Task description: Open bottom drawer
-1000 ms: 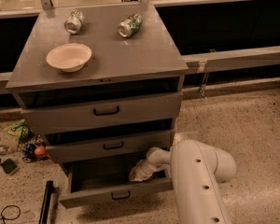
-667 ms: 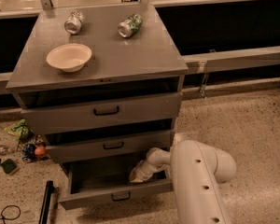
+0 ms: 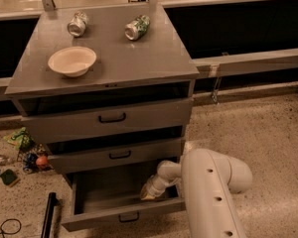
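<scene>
Claw [image 3: 150, 192] low inside the grey bottom drawer [image 3: 97, 220], wide open.

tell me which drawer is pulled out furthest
The bottom drawer: its inside is exposed, with the claw in its right side; the middle drawer and top drawer show only fronts.

High camera looks down: gripper [image 3: 151, 190] inside bottom drawer [image 3: 109, 193]

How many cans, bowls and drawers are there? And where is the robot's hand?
Cans: 2, a silver can and a green can, both lying on the cabinet top
Bowls: 1, the cream bowl
Drawers: 3, the top drawer, the middle drawer and the bottom drawer, which is pulled out
Total: 6
The gripper reaches into the bottom drawer.
</scene>
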### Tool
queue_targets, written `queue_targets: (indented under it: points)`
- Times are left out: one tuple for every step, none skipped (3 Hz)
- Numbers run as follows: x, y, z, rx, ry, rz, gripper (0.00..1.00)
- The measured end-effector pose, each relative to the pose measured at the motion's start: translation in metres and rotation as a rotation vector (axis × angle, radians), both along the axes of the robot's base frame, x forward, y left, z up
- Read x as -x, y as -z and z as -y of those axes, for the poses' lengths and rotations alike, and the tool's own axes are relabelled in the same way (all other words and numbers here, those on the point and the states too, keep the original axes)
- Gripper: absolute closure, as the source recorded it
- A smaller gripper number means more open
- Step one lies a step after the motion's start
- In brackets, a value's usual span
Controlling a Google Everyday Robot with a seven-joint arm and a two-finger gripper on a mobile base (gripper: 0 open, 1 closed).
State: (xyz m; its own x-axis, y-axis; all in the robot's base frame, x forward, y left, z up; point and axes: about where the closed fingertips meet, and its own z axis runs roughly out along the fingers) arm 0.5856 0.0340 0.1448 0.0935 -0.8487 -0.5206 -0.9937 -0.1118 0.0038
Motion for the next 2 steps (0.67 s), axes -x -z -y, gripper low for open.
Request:
queue_targets:
  points:
    - [0.038, -0.002, 0.005, 0.013, -0.064, -0.057, 1.0]
    - [0.05, -0.004, 0.006, 0.019, -0.084, -0.078, 1.0]
